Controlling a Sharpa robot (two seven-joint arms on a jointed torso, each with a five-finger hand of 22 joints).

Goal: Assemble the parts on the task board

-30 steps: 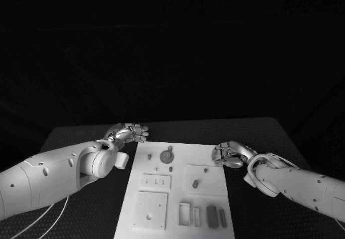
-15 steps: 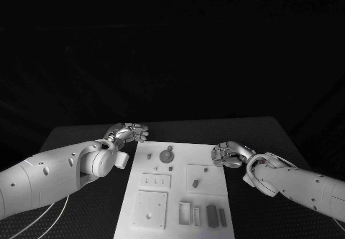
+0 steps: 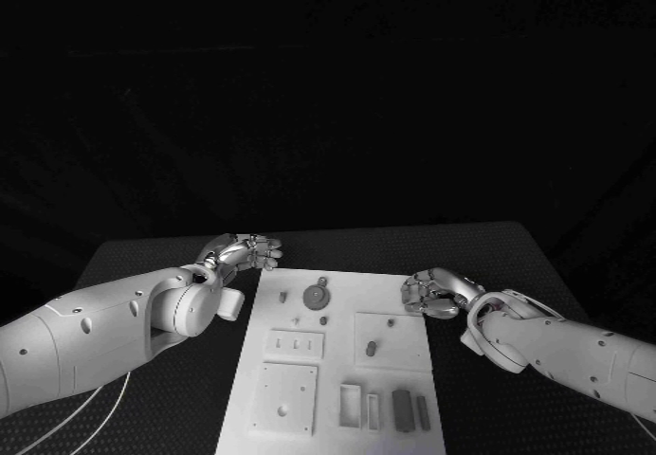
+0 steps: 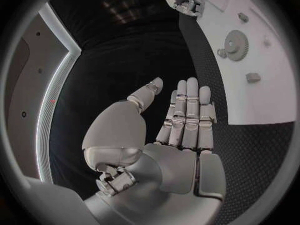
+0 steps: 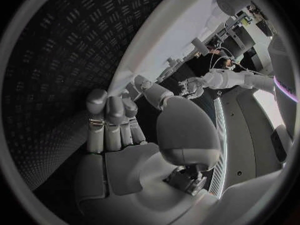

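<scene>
The white task board (image 3: 342, 379) lies in the middle of the black table. On it a grey gear (image 3: 316, 298) sits at the far end, with a small peg (image 3: 284, 297) to its left. A short part (image 3: 372, 349) stands in a square plate, and dark bars (image 3: 405, 410) lie at the near end. My left hand (image 3: 244, 252) hovers at the board's far left corner; in the left wrist view the left hand (image 4: 181, 130) has straight fingers and holds nothing, with the gear (image 4: 236, 45) beyond it. My right hand (image 3: 435, 292) is at the board's right edge, fingers partly bent, empty (image 5: 137, 140).
Black ribbed table (image 3: 519, 256) surrounds the board on all sides. White cables (image 3: 82, 417) hang beside my left arm at the near left. The right hand (image 4: 184, 0) shows across the board (image 4: 262, 85) in the left wrist view.
My right hand has edged slightly left toward the board's right edge. The left hand and the parts have not moved.
</scene>
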